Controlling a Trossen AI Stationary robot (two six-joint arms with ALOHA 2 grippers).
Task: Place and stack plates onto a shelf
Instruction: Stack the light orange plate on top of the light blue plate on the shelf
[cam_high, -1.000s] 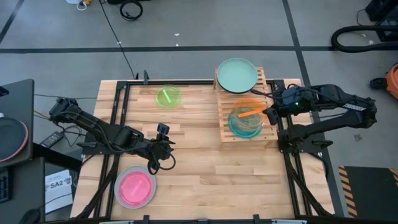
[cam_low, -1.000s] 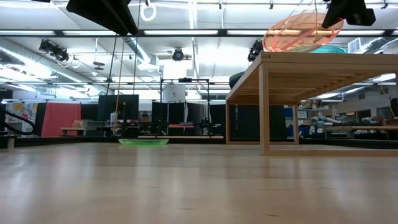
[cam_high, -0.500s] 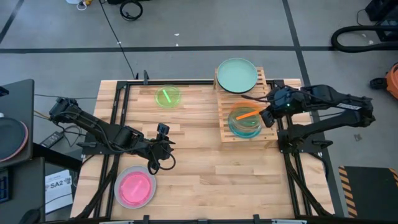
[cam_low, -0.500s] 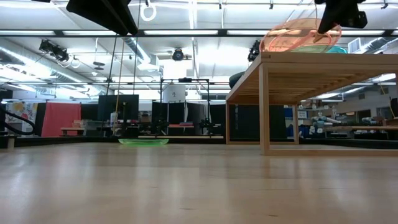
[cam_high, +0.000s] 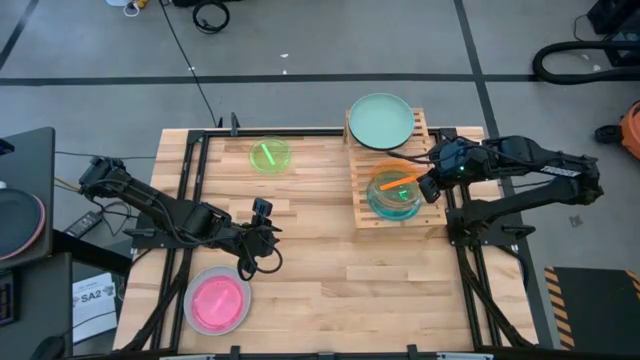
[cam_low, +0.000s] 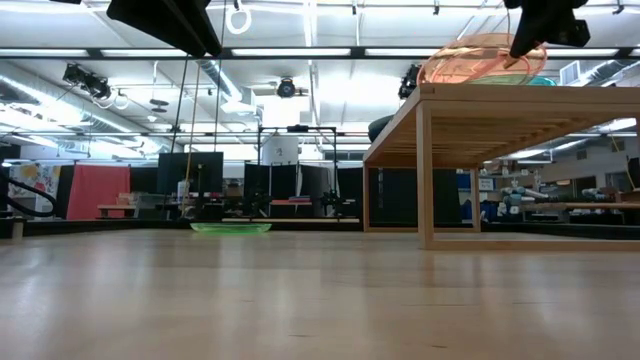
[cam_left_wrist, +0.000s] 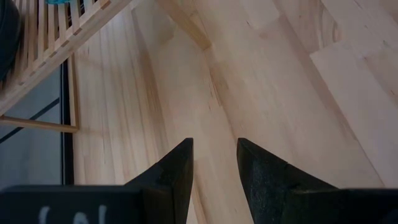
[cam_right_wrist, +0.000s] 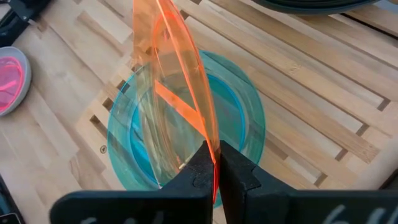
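Note:
My right gripper (cam_high: 428, 187) is shut on a translucent orange plate (cam_high: 398, 180) and holds it steeply tilted over a cyan plate (cam_high: 393, 203). The cyan plate lies flat on the near half of the shelf (cam_high: 362, 170). A mint green plate (cam_high: 380, 120) lies on the shelf's far half. On the tabletop a green plate (cam_high: 269, 156) lies at the far side and a pink plate (cam_high: 217, 301) at the near left. My left gripper (cam_high: 265, 238) hovers open above the bare table, with nothing between its fingers (cam_left_wrist: 180, 168). My right gripper pinches the orange plate's rim (cam_right_wrist: 211, 140) between its two fingers, coming slanting down from the table's right side. The plate stands tilted, nearly edge-on to the wrist view, its held side high (cam_low: 515, 45). Its low side (cam_low: 435, 75) is down by the cyan plate; whether they touch, I cannot tell.
The shelf (cam_low: 500, 105) stands on legs well above the tabletop, at the table's far right. A dark plate (cam_right_wrist: 317, 4) shows under the mint green one. Bare tabletop stretches between the pink plate and the shelf.
My right gripper has shifted a little toward the table's left and slightly down, rolling a bit, with the orange plate. The plate has come farther over the cyan plate and sits lower, still tilted.

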